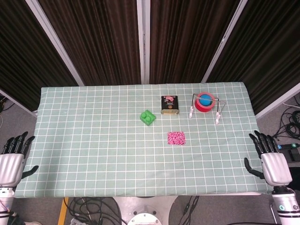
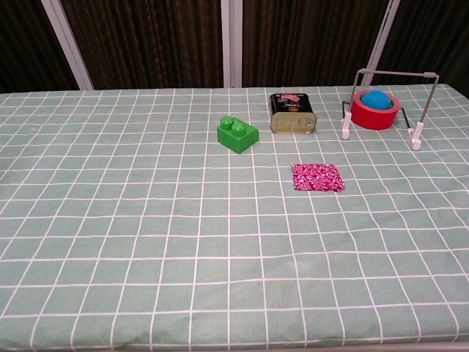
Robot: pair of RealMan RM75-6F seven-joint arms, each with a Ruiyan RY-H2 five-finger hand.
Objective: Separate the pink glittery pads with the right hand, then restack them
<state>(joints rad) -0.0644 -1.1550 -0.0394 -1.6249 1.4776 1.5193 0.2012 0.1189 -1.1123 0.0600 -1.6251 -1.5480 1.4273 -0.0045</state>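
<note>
The left hand (image 1: pixel 11 159) hangs off the table's left edge, empty, fingers spread. The pads (image 1: pixel 176 138) lie well left of the right hand (image 1: pixel 271 161), stacked so flush they read as one square; there are probably two. That hand, off the right edge, is empty too, fingers spread. Flat, thin pads could slide together under a fingertip instead of parting. Beyond them sit one block (image 1: pixel 148 117), one tin (image 1: pixel 169 105) and one tape roll (image 1: pixel 204 101).

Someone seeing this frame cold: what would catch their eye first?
Probably the pink glittery pads, one flat square right of the checked tablecloth's centre, untouched. Behind them stand a green brick, a dark tin and a red ring holding a blue ball. Both hands, left and right, hang open off the table's sides.
</note>
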